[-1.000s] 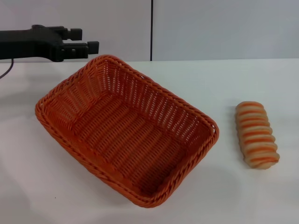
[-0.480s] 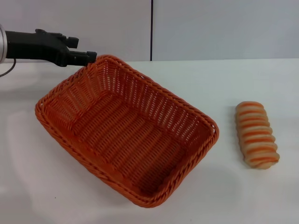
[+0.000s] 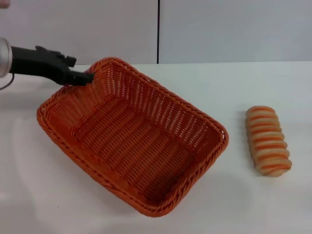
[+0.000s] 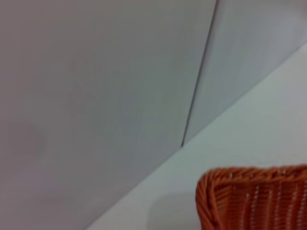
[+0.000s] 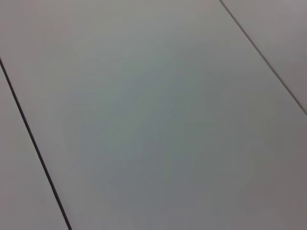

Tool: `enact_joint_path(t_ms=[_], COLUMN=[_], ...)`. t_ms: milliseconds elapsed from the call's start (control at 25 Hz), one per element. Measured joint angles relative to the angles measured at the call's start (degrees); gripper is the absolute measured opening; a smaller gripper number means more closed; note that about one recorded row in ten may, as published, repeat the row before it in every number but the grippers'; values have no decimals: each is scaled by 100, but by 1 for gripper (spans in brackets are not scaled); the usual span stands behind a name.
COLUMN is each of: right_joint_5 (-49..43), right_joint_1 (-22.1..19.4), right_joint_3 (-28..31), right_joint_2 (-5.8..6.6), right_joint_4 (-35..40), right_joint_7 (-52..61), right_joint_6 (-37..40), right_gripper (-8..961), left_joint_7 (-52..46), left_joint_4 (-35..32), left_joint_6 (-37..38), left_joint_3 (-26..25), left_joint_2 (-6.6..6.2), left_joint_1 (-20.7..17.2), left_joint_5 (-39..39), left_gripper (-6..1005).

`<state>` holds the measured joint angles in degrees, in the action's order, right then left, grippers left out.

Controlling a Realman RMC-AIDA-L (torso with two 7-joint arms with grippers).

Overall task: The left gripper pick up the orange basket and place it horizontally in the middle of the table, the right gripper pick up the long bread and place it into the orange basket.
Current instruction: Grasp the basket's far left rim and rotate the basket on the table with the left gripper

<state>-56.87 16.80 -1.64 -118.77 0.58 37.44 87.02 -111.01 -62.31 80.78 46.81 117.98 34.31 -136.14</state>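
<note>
We see the left gripper (image 3: 87, 77) reaching in from the left, its tip right at the far left corner of the orange basket (image 3: 131, 134), at or just over the braided rim. Its fingers are spread, not closed on the weave, though the black tip reads as one dark shape against the orange (the left wrist view shows only that rim corner (image 4: 254, 196) against the white surface). The basket sits on the worktop (image 3: 219, 92) with its long axis running diagonally, from far left toward near right, so it lies below and to the right of the fingers. We judge that the coming move depends on that corner: a grip on the rim there would let the arm swing the basket until its long side runs crosswise in the middle. The long bread (image 3: 267, 141) lies well apart to the right, its long axis pointing roughly away from us. The right gripper is out of sight, so the left arm is the nearer to the basket
</note>
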Motion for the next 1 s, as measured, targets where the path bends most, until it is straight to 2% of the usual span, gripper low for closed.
enact_joint_path(t_ms=[440, 960, 1000], right_joint_5=[10, 37, 37], right_joint_1=[-6, -22, -22], right_joint_3=[6, 163, 165], right_joint_2=[-5, -6, -5], right_joint_4=[21, 22, 21], right_joint_7=[0, 0, 0], right_joint_6=[-131, -154, -153], right_gripper=[548, 547, 547], left_joint_7=[-70, -67, -66], left_joint_4=[183, 211, 211], left_joint_6=[-321, -331, -330], left_joint_3=[354, 419, 441], left_joint_2=[6, 6, 3], left_joint_1=[34, 37, 37], left_joint_5=[-201, -237, -238], left_gripper=[626, 542, 478])
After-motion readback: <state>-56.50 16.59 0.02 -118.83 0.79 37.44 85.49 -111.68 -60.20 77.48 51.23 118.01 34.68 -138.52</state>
